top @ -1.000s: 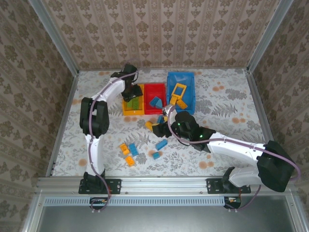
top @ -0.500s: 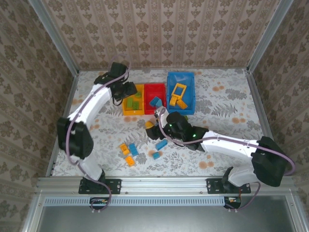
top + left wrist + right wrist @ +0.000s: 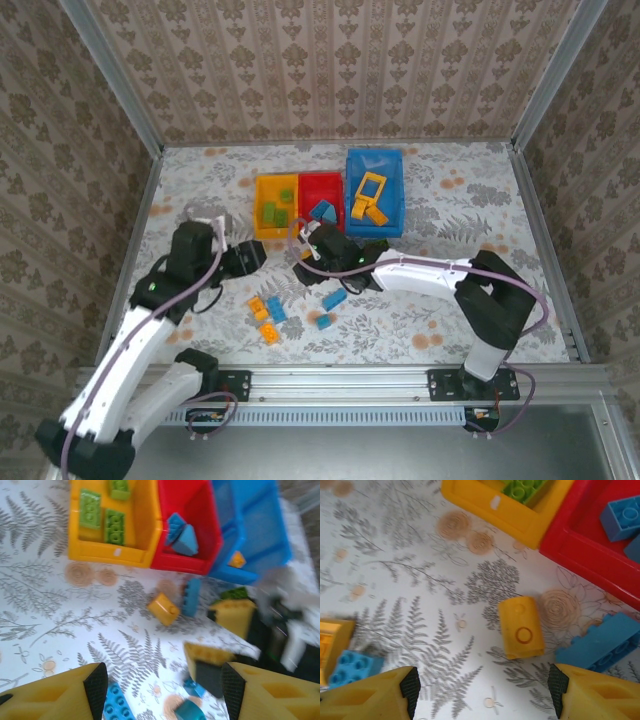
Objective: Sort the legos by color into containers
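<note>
Right gripper (image 3: 484, 687): jaws spread wide, nothing held. It sits low over the bench (image 3: 450, 220), just in front of the bins. A small yellow-orange plastic brick (image 3: 521, 627) lies on the bench ahead of the gap, touching neither finger. My read is that it's lining up that pick, and the wide spread leaves margin on both sides. A blue plastic brick (image 3: 600, 641) lies just beside the target. It's close enough that it could get nudged when the jaws close.

Left gripper (image 3: 164, 686): jaws also parted, empty. It's off to the left of the bins and aimed at the same patch of bench. It's probably held back there to keep out of the other arm's way.

The bins stand in a row, side by side, at the far part of the bench:
- Yellow-orange rectangular plastic bin (image 3: 257, 205): green bricks (image 3: 114, 526), three visible from the left wrist.
- Red rectangular plastic bin (image 3: 322, 176): blue bricks (image 3: 182, 534), at least two.
- Larger blue rectangular plastic bin (image 3: 400, 195): yellow-orange open frame piece (image 3: 370, 186) plus a couple more yellow-orange pieces.

So bin colour doesn't match brick colour. By that scheme the targeted brick should go in the blue bin.

Left to sort: loose blue and yellow-orange bricks (image 3: 268, 333) lie clustered on the near bench between the two arms. I'd put the job at roughly half done.
</note>
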`<action>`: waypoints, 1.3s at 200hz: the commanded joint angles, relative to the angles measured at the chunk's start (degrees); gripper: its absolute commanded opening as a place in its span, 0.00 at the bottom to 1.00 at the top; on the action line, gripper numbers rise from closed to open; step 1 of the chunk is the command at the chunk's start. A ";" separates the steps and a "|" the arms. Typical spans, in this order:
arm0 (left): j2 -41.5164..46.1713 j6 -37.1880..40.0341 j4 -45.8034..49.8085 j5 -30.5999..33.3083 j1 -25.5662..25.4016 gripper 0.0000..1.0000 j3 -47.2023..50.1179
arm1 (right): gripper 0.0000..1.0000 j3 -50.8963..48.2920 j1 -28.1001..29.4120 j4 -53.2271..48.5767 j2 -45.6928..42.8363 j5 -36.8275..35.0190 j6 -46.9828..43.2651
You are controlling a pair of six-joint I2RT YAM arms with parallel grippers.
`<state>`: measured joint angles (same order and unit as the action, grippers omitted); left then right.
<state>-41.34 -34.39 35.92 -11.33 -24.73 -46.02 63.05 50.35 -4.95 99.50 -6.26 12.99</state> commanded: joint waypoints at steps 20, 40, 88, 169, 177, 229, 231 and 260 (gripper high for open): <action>14.13 3.18 5.31 -8.88 -0.38 0.64 6.11 | 0.71 6.20 -2.35 -5.33 6.21 4.97 -6.77; 17.91 1.97 8.49 -9.66 -0.92 0.64 7.31 | 0.71 10.13 -2.46 -7.51 9.53 5.26 -8.71; 17.37 0.60 8.70 -8.35 -1.08 0.65 6.58 | 0.66 16.96 -3.41 -13.05 15.77 2.97 -8.64; 15.66 0.45 6.49 -8.07 -1.02 0.65 6.55 | 0.51 18.87 -3.50 -13.64 21.23 5.28 -9.13; 15.38 0.46 6.30 -8.08 -1.02 0.65 6.61 | 0.48 18.90 -3.56 -13.48 21.49 5.51 -9.28; 13.08 0.80 4.29 -8.27 -1.02 0.65 6.21 | 0.21 17.00 -3.19 -9.83 17.02 5.90 -9.21; 12.88 0.81 4.14 -8.33 -1.02 0.65 6.14 | 0.21 16.66 -3.16 -9.47 16.44 5.78 -9.21; 9.27 1.47 1.03 -7.64 -3.78 0.65 4.80 | 0.17 11.87 -4.01 -7.09 5.66 2.17 -7.94</action>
<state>-29.54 -33.36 41.08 -18.92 -27.05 -38.96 77.58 46.89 -14.37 115.85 -1.32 4.27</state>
